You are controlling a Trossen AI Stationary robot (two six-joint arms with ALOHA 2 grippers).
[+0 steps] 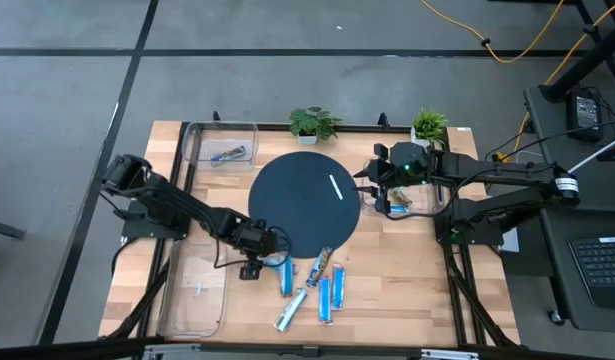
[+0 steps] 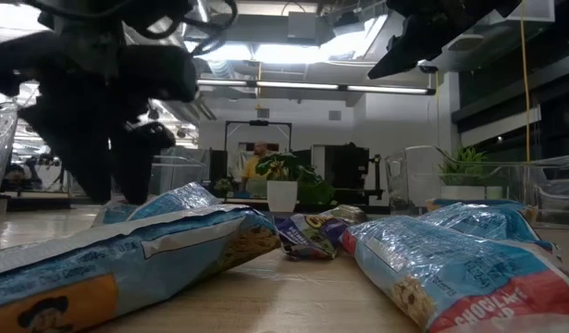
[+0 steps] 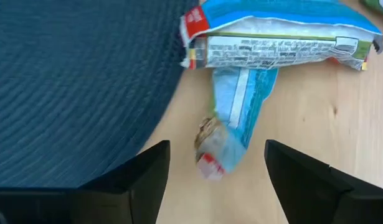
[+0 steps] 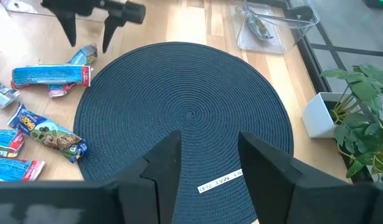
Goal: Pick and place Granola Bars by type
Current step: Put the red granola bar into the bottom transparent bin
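Note:
Several granola bars lie flat on the wooden table near its front edge: blue ones (image 1: 286, 279) (image 1: 324, 299) (image 1: 338, 286), a silver one (image 1: 291, 311) and a brown-green one (image 1: 319, 264). My left gripper (image 1: 259, 264) (image 3: 216, 149) points steeply down, open, one finger on each side of a light blue bar's (image 3: 233, 121) near end, touching nothing. A second blue bar (image 3: 278, 36) lies across that bar's far end. My right gripper (image 1: 379, 186) (image 4: 207, 155) hangs open and empty above the round dark mat's (image 1: 305, 205) right edge.
A clear bin (image 1: 222, 147) at the far left holds one bar (image 1: 228, 154). Another clear bin (image 1: 195, 292) stands at the near left, and a third (image 1: 412, 200) with a bar sits below the right arm. Two potted plants (image 1: 313, 124) (image 1: 429, 125) stand at the far edge.

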